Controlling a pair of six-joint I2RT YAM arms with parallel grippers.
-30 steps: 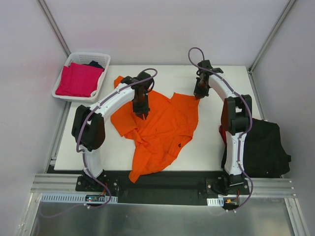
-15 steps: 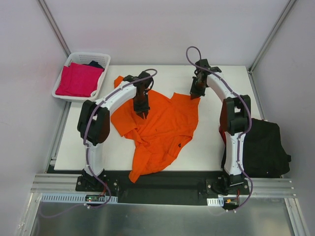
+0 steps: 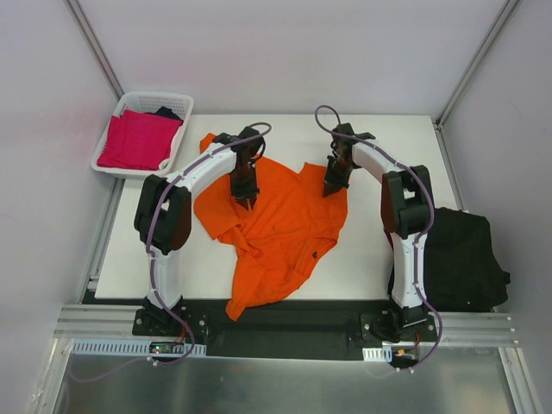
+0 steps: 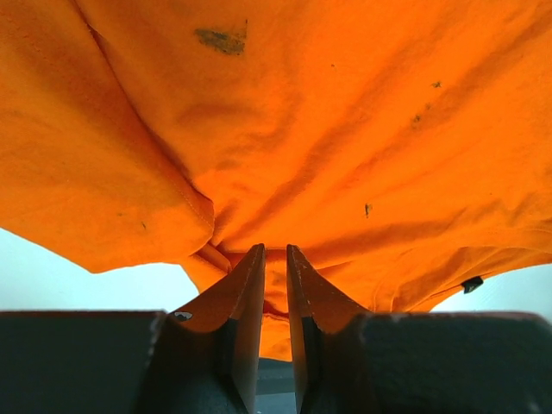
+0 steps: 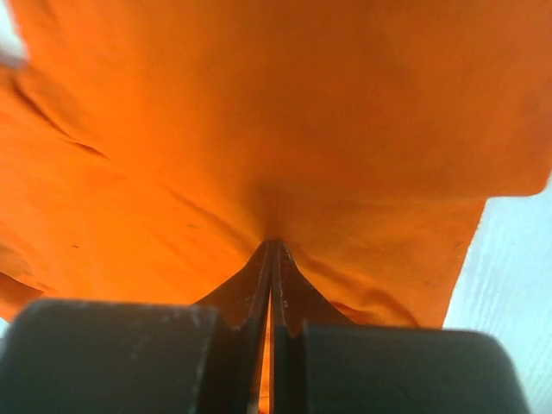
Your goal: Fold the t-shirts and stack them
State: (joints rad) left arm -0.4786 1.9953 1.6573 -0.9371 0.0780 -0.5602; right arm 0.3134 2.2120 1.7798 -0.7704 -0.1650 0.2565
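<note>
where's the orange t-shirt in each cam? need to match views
Top external: orange t-shirt mid-table, between the arms.
Left wrist: fills the upper frame, bunched below the left pincer.
Right wrist: fills most of the frame, pressed under the shut right pincer.
Shared landmark: white table, pale at the wrist views' edges.

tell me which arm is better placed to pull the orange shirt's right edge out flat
Right. The right gripper is shut and pressed on the orange t-shirt close to that edge, and the cloth puckers at its tips. The left gripper hovers part open further left, on the far side of the shirt.
</note>
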